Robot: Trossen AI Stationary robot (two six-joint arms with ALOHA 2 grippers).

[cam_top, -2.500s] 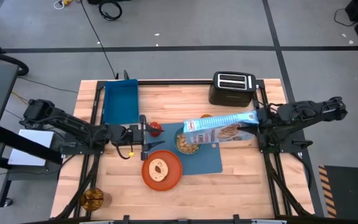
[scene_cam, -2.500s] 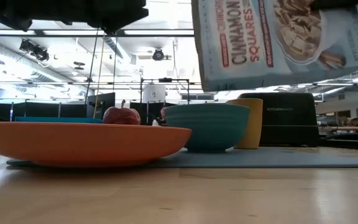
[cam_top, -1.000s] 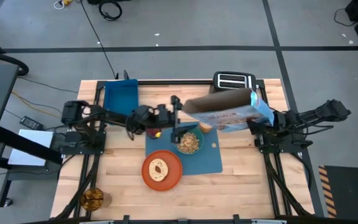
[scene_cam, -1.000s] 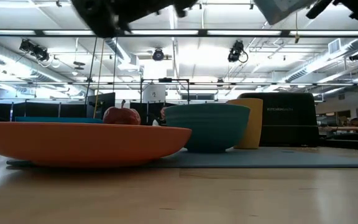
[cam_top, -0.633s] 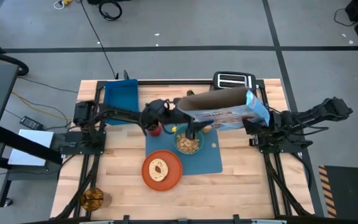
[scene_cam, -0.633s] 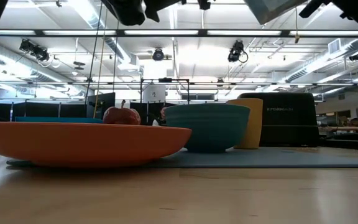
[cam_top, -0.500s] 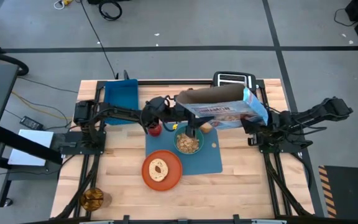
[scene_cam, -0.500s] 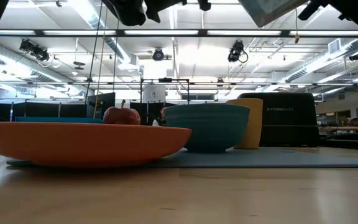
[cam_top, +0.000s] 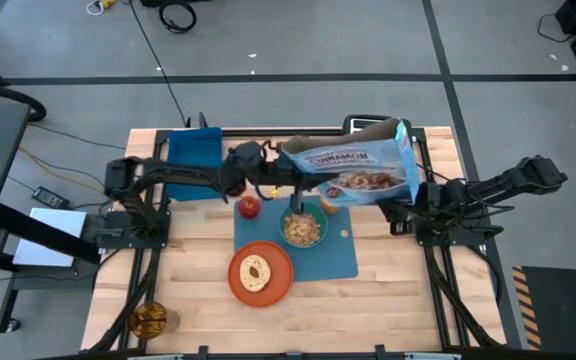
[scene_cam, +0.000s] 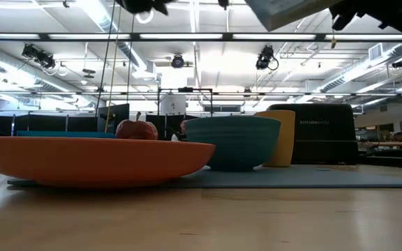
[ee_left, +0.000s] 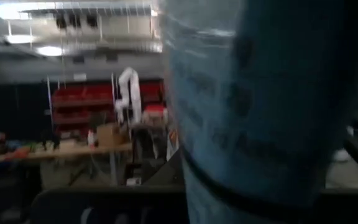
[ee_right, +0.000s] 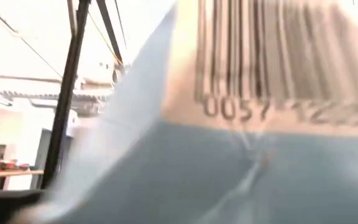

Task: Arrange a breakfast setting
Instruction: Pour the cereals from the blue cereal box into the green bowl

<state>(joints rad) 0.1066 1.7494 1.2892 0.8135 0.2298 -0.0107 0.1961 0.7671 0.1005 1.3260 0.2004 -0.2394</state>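
Handover underway vs 0.5 s ago: blue printed cereal bag [cam_top: 353,172] now hangs higher, flatter, over the teal bowl of cereal [cam_top: 304,226] and black toaster [cam_top: 368,126]. Left gripper [cam_top: 290,171] has clamped shut on bag's left side. Right gripper [cam_top: 414,196] at bag's far end, jaws hidden — can't tell if released. Round orange plate [cam_top: 261,273] w/ bread and red apple [cam_top: 249,207] unmoved.

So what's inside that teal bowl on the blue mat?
From above, the teal bowl holds tan cereal pieces, heaped across most of its inside. The bowl's bottom is covered by them. In the low view only its outer wall shows, so nothing inside can be seen from there.
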